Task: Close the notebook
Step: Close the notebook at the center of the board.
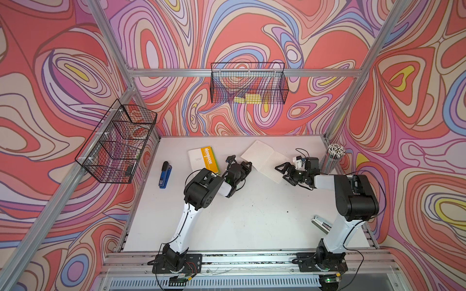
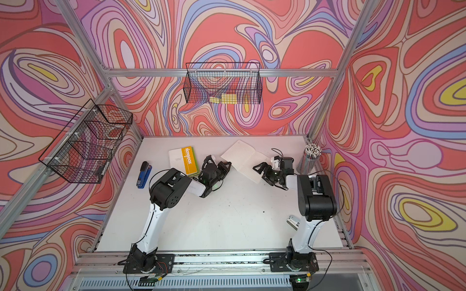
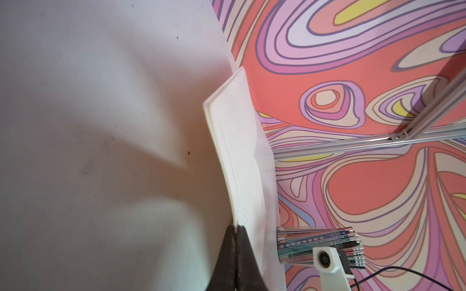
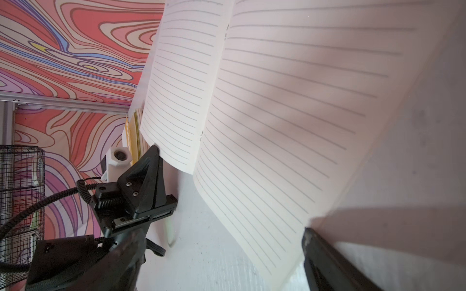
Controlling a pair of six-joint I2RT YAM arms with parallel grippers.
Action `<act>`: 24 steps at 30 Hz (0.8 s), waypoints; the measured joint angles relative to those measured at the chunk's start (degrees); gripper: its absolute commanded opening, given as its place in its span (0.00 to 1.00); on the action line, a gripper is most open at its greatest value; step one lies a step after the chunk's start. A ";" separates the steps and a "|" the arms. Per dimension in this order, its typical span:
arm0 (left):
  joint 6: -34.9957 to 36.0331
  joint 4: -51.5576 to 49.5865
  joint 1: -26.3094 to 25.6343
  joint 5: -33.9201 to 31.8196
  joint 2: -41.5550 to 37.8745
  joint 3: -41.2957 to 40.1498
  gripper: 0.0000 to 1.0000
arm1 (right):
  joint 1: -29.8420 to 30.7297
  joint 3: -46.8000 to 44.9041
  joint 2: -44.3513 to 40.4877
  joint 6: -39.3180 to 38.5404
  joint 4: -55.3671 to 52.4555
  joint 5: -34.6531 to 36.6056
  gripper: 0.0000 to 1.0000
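Notebook [image 1: 259,156] lies between closed left claw [image 1: 249,164], touching its corner, and gaping right claw [image 1: 280,173].

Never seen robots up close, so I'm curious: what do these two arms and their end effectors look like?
Both the left arm and right arm have white links and black joint housings. The left end effector and right end effector are black, with triangular fingers; a coiled black cable feeds the left one.
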 measured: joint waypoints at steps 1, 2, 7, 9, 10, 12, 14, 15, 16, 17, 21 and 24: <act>0.15 1.60 0.00 -0.04 0.00 -0.90 0.00 | 0.00 -0.63 -0.68 -0.13 -0.31 -0.02 0.98; 0.33 2.97 0.00 -0.07 0.00 -1.66 0.00 | 0.00 -1.22 -1.29 -0.22 -0.59 -0.04 0.98; 0.74 7.48 0.00 -0.24 -0.50 -4.94 0.00 | 0.00 -3.54 -5.25 -0.61 -1.79 -0.02 0.98; 0.98 8.33 0.00 -0.46 -1.42 -6.78 0.00 | 0.00 -4.28 -6.93 -0.61 -1.92 -0.02 0.98; 1.25 8.44 -0.02 -0.66 -2.14 -7.91 0.00 | 0.00 -4.61 -7.74 -0.61 -2.03 -0.02 0.98; 2.38 7.80 -0.09 -1.05 -4.55 -11.21 0.00 | 0.02 -5.29 -9.53 -0.61 -2.62 0.02 0.98; 4.11 6.01 -0.13 -1.09 -7.45 -14.14 0.00 | 0.02 -5.92 -11.43 -0.59 -3.06 0.04 0.98; 5.09 5.01 -0.24 -1.09 -9.22 -15.54 0.00 | 0.02 -6.32 -12.52 -0.57 -3.23 0.07 0.98; 6.03 4.15 -0.31 -1.11 -10.97 -16.68 0.00 | 0.02 -6.69 -13.49 -0.57 -3.30 0.04 0.98; 7.08 3.17 -0.48 -1.20 -13.51 -18.25 0.00 | 0.02 -7.19 -14.64 -0.52 -3.50 0.02 0.98; 11.02 2.45 -1.46 -2.67 -23.43 -24.79 0.00 | 0.31 -10.10 -19.58 -0.20 -4.26 -0.07 0.98; 13.90 2.23 -2.23 -5.18 -30.25 -30.18 0.00 | 0.66 -12.74 -22.51 0.31 -4.85 -0.20 0.98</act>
